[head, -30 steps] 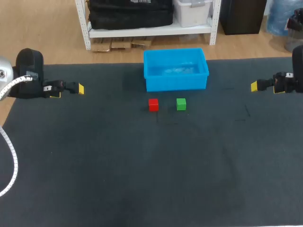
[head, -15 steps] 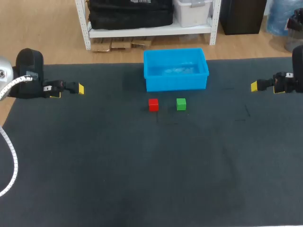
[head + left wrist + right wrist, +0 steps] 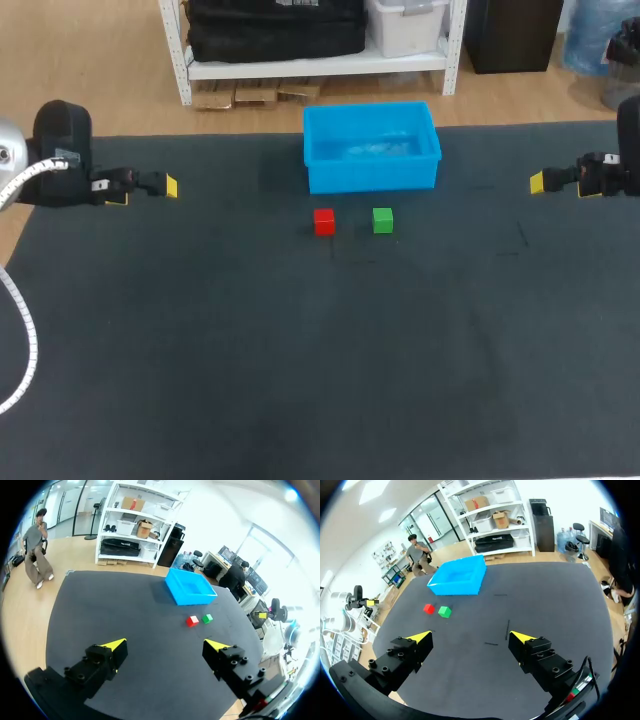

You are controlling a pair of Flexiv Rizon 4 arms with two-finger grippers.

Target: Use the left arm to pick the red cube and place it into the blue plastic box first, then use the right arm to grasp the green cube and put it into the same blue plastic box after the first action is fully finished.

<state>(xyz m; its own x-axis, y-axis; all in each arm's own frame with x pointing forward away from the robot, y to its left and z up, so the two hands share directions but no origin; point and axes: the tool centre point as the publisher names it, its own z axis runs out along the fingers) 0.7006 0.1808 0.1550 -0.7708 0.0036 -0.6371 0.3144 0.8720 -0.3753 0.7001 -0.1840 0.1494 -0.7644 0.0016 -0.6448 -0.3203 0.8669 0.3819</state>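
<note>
The blue plastic box (image 3: 372, 176) sits open side up on the dark table mat (image 3: 300, 350), at the far side from the robot and about midway across. Both cubes lie outside the box, on the mat just in front of its near wall and not touching it. The red cube (image 3: 324, 221) lies before the box's left part. The green cube (image 3: 383, 220) lies before the box's middle, to the right of the red one, with a small strip of mat between them. The left gripper (image 3: 165, 646) is held well off to the left of the box, near that edge of the mat. Its two yellow-tipped fingers are spread wide with only bare mat showing between them, and the box and both cubes lie far ahead of it. The right gripper (image 3: 471, 638) is held well off to the right of the box, near the opposite edge. Its fingers are likewise spread wide and grip nothing, and the cubes and the box lie far ahead of it too. Each gripper is well apart from either cube.
</note>
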